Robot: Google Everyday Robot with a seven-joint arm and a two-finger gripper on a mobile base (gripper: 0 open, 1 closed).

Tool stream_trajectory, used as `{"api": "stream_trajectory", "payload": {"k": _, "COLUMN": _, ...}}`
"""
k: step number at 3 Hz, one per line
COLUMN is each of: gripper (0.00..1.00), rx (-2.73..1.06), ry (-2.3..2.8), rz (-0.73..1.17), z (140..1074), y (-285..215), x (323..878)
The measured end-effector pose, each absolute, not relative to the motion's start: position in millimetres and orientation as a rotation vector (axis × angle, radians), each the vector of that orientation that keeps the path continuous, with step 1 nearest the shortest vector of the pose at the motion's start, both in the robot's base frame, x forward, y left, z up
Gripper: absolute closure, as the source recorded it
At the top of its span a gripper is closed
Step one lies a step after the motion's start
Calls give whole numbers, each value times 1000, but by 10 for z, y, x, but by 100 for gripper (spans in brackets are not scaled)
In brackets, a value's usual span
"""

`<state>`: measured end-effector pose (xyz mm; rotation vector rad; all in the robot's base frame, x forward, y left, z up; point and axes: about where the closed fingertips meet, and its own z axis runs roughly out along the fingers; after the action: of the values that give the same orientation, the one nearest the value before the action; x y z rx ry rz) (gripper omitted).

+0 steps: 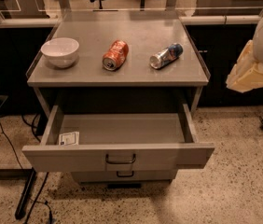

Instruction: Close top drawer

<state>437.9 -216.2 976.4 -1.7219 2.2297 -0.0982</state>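
The top drawer [75, 157] of the grey metal cabinet stands pulled far out toward me. Its wide front panel carries a dark loop handle [121, 160] at the centre. A small white card [68, 138] lies on the drawer floor at the front left; nothing else shows inside. My gripper [249, 73], a cream-coloured part under the white arm, hangs at the right edge of the view. It is to the right of the cabinet, at about tabletop height, well apart from the drawer and its handle.
On the cabinet top [136, 73] sit a white bowl [60, 51], an orange can [115, 55] lying down and a blue-silver can [166, 55] lying down. A narrower lower drawer front [124, 174] shows beneath. Cables [29, 197] lie on the speckled floor at the left.
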Motion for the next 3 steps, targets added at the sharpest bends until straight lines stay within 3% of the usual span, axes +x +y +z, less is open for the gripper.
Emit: {"api": "stream_trajectory", "payload": {"k": 3, "gripper": 100, "rx": -1774, "ry": 2405, "rz": 75, "z": 8204, "y": -1829, "x": 4139}}
